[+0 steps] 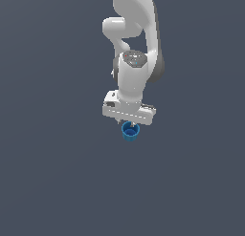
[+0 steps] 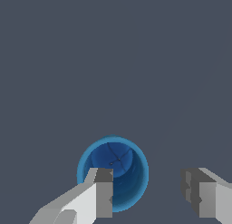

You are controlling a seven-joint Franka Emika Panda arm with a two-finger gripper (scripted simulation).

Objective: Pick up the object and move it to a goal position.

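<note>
The object, a small blue cup with a darker inside, stands upright on the grey floor just below the white hand in the exterior view. In the wrist view I look straight down into the cup. My gripper is open and holds nothing. One fingertip overlaps the cup's opening, while the other fingertip lies well outside its rim, over bare floor. In the exterior view the gripper is mostly hidden under the hand, right above the cup. I cannot tell whether a finger touches the cup.
A plain dark grey floor surrounds the cup on all sides. The white arm rises behind the hand towards the top of the exterior view. No goal marker shows.
</note>
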